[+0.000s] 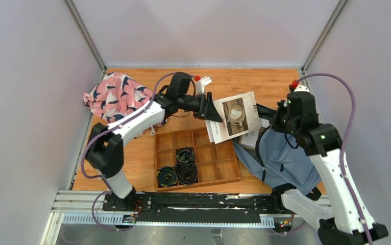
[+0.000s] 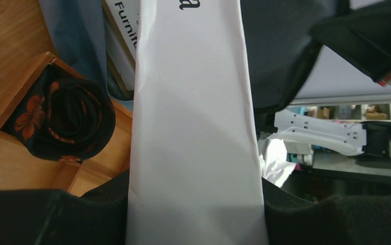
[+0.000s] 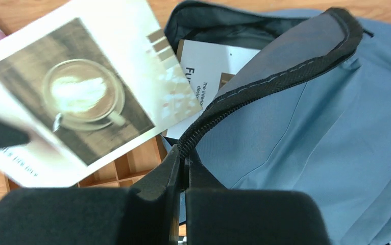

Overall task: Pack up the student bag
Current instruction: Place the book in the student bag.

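Your left claw [image 1: 213, 111] grips a coffee-cover booklet [image 1: 237, 115] over the far right corner of the wooden tray [image 1: 203, 184]. Your right claw [image 3: 183, 159] is clenched on the zipper edge of the student bag [image 1: 285, 163]. The bag lies open-mouthed on the counter [image 1: 265, 81], against the tray's right side.

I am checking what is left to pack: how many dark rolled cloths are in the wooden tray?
3. One rolled cloth lies in the wooden tray's middle row; two more sit side by side in its near row, left. The held booklet hides the far right corner.
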Robot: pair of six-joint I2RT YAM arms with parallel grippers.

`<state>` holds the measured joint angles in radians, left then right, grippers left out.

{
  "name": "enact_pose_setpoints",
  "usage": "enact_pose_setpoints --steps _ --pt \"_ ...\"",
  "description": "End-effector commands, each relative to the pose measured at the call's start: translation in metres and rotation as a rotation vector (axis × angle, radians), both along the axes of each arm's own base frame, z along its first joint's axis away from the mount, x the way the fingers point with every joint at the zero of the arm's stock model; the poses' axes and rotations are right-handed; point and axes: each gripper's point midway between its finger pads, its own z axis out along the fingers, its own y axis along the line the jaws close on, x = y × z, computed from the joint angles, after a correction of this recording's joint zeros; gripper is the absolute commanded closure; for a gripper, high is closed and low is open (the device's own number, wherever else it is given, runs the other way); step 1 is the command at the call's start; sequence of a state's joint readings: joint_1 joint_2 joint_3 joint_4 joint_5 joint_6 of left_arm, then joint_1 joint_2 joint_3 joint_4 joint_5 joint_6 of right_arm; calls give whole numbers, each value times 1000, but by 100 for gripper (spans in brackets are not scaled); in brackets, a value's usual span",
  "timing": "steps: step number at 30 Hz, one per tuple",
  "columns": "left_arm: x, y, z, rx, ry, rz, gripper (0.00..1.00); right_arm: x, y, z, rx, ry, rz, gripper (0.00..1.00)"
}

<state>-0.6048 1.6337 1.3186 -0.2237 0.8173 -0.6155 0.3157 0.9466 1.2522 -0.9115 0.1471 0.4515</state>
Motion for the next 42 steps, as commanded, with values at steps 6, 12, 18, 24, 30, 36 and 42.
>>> enact_pose_setpoints --steps 6,12,18,24,30,36,42 --pt "5 -34 -1 -145 227 -167 100 -12 -5 35 -48 -187 98 100" --pt "0 -63 -8 -159 329 -299 100 -2 8 25 -66 -157 188 100" --pt "-21 -90 -18 -172 397 -477 100 6 22 20 -40 -141 263 100" --pt "-12 -114 -35 -155 463 -488 100 13 39 20 -10 -125 350 100" --pt "-8 -143 -37 -154 478 -500 100 14 42 17 -8 -116 374 100" --pt "6 -160 -42 -177 456 -489 100 15 50 17 52 -96 388 100" --pt "17 -171 -39 -192 444 -470 51 15 57 15 100 -68 411 100"
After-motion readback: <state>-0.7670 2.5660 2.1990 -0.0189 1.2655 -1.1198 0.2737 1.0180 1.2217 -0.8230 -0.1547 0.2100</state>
